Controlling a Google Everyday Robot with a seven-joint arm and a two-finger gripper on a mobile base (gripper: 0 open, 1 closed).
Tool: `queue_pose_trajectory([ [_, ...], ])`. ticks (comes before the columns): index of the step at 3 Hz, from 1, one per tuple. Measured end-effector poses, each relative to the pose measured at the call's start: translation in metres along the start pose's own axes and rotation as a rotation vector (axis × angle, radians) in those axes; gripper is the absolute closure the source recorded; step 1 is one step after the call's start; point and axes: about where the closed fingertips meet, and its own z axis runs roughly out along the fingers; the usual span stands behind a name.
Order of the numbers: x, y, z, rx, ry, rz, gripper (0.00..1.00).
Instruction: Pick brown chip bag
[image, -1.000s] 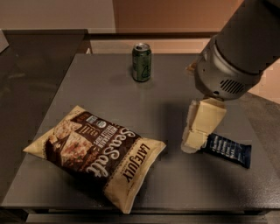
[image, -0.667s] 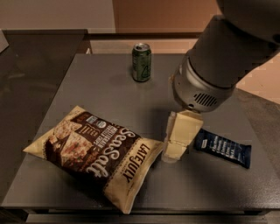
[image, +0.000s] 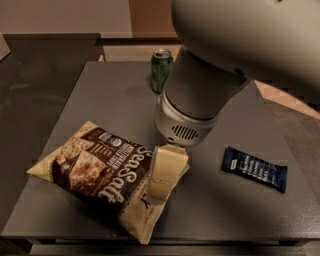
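The brown chip bag (image: 95, 172) lies flat on the grey table (image: 110, 100), at the front left, with white "Sea Salt" script facing up. My gripper (image: 162, 180) hangs from the large grey arm and sits over the bag's right end, its cream fingers (image: 165, 170) covering the bag's lettering there. The arm hides the table behind it.
A green can (image: 161, 70) stands upright at the back of the table, just left of the arm. A small dark blue bar wrapper (image: 255, 168) lies at the right. A dark counter (image: 30, 85) adjoins the table on the left.
My arm and gripper have moved left, from beside the blue wrapper to over the right end of the chip bag. The bag, can and wrapper have not moved.
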Motion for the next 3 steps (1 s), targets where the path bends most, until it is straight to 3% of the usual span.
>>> queue_pose_trajectory([
  [2, -0.043, 0.029, 0.027, -0.074, 0.022, 0.009, 0.00],
  [3, -0.055, 0.028, 0.038, -0.046, 0.017, 0.064, 0.00],
])
